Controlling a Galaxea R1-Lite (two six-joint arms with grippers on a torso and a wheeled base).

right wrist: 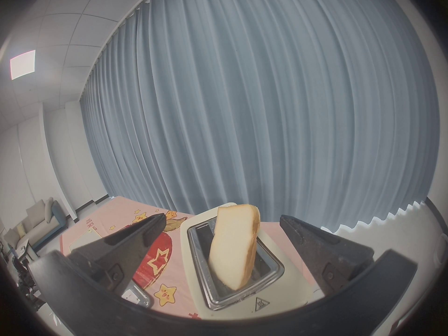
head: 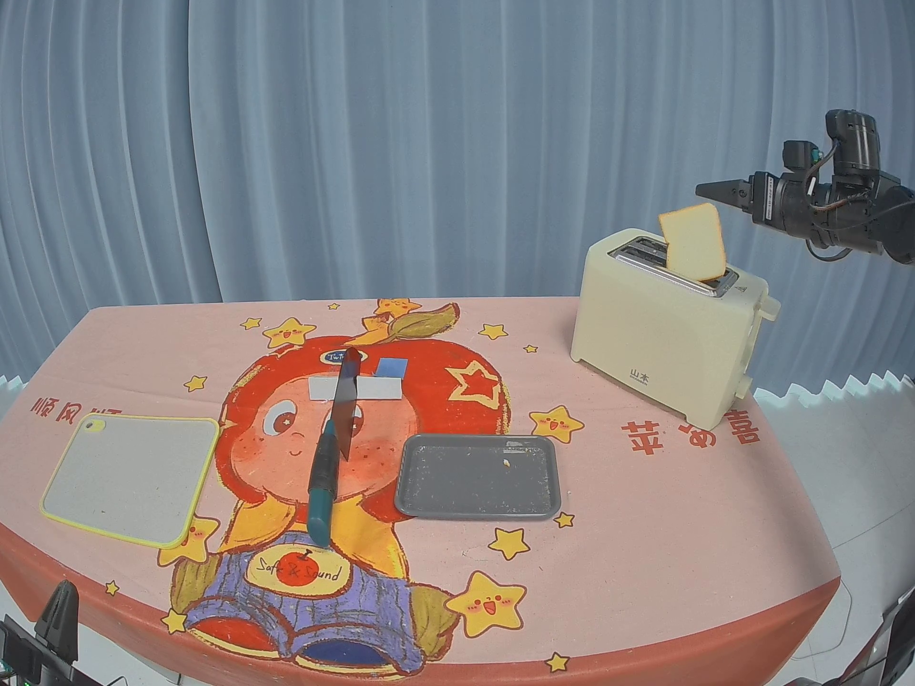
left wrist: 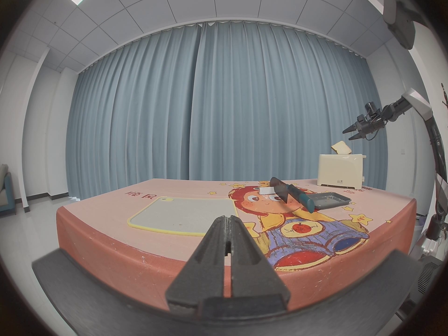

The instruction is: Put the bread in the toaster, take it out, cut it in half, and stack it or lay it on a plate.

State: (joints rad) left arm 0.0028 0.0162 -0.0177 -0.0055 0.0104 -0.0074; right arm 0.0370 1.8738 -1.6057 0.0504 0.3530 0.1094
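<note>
A slice of bread (head: 695, 241) stands tilted in one slot of the cream toaster (head: 667, 331) at the table's back right, about half of it sticking out. My right gripper (head: 717, 189) hovers open just above and to the right of the bread, not touching it; in the right wrist view the bread (right wrist: 234, 245) sits between and beyond the two fingers (right wrist: 130, 248). A teal-handled knife (head: 330, 450) lies on the table's middle. My left gripper (left wrist: 228, 239) is shut, low in front of the table's near left edge.
A grey tray (head: 477, 476) lies right of the knife, with a crumb on it. A white cutting board (head: 132, 476) with a yellow rim lies at the left. A blue curtain hangs behind the table.
</note>
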